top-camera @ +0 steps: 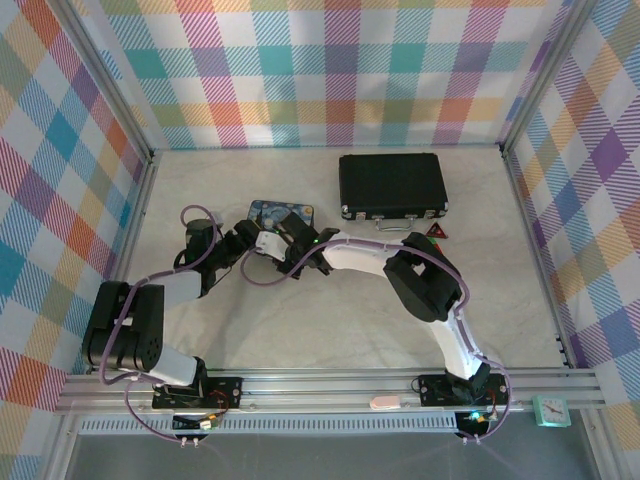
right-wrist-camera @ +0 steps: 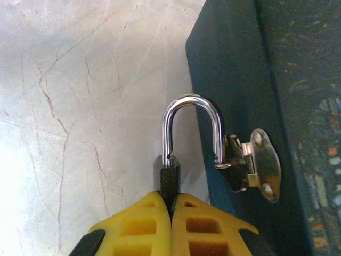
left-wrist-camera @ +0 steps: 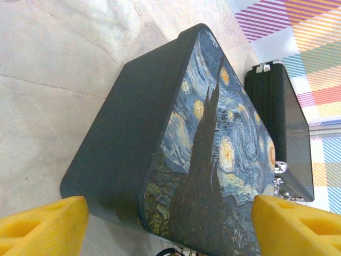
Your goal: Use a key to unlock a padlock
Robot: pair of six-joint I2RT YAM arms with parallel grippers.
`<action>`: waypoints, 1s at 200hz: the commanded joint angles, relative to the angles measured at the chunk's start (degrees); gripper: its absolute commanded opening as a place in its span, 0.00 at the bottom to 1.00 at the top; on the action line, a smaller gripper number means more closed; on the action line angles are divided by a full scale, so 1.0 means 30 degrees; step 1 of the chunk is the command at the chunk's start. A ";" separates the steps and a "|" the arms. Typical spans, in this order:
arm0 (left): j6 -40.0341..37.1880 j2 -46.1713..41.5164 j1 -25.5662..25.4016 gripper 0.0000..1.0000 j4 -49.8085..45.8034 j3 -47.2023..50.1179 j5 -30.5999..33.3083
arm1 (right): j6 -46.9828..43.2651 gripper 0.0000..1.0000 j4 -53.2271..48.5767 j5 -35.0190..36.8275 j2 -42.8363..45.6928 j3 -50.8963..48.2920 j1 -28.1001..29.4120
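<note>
The tiny black padlock [right-wrist-camera: 168, 175] is clamped by its body in the closed right hand [right-wrist-camera: 171, 205]. Ahead of that hand its silvery shackle [right-wrist-camera: 191, 100] seems sprung, one leg hooked through the metal hasp [right-wrist-camera: 257, 166] of the blue painted tin [right-wrist-camera: 229, 80]. Unlocking is judged done, unhooking left. The left hand [left-wrist-camera: 170, 220] is spread wide, empty. No writing is readable.
</note>
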State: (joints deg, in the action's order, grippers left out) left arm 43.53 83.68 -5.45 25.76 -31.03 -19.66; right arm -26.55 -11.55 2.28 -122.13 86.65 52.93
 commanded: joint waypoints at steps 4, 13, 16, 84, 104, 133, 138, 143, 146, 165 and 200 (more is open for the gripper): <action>-0.0154 -0.1616 0.0089 0.83 -0.1976 -0.0690 0.0804 | 0.0438 0.00 0.0732 -0.0981 0.1324 -0.0692 0.0112; -0.0149 -0.2094 0.0338 0.83 -0.2607 -0.0844 0.1015 | 0.0441 0.00 0.0770 -0.0933 0.1432 -0.0903 0.0117; -0.0153 -0.2274 0.0410 0.83 -0.2803 -0.0874 0.1089 | 0.0466 0.00 0.0803 -0.0940 0.1470 -0.0945 0.0112; -0.0095 -0.5391 0.1618 0.86 -0.6309 -0.1082 0.2661 | 0.0587 0.00 0.1439 -0.1566 0.1990 -0.1429 0.0112; -0.0150 -0.6079 0.1885 0.87 -0.7088 -0.1033 0.3083 | 0.0837 0.00 0.1529 -0.1941 0.2360 -0.1597 0.0112; -0.0223 -0.6626 0.2111 0.88 -0.7790 -0.0864 0.3411 | 0.1788 0.00 0.1209 -0.2263 0.3289 -0.2461 0.0113; -0.0253 -0.6642 0.2133 0.88 -0.7909 -0.0850 0.3433 | 0.2025 0.00 0.0999 -0.2205 0.3531 -0.2673 0.0126; -0.0269 -0.6667 0.2138 0.88 -0.7996 -0.0809 0.3419 | 0.2326 0.00 0.0743 -0.2064 0.3795 -0.2957 0.0116; -0.0300 -0.6695 0.2118 0.88 -0.8062 -0.0782 0.3430 | 0.2533 0.00 0.0547 -0.1964 0.3956 -0.3106 0.0127; -0.0407 -0.6910 0.2127 0.88 -0.8227 -0.0539 0.3495 | 0.4115 0.00 -0.1142 -0.1078 0.5116 -0.4052 0.0128; -0.0358 -0.7118 0.2140 0.88 -0.8095 -0.0172 0.4031 | 0.8024 0.00 -0.4748 -0.0661 0.6989 -0.5535 0.0127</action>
State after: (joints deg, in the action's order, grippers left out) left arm 43.38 63.59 0.16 2.52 -32.60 -9.30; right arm -13.28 -16.69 -0.38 -105.12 72.07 52.95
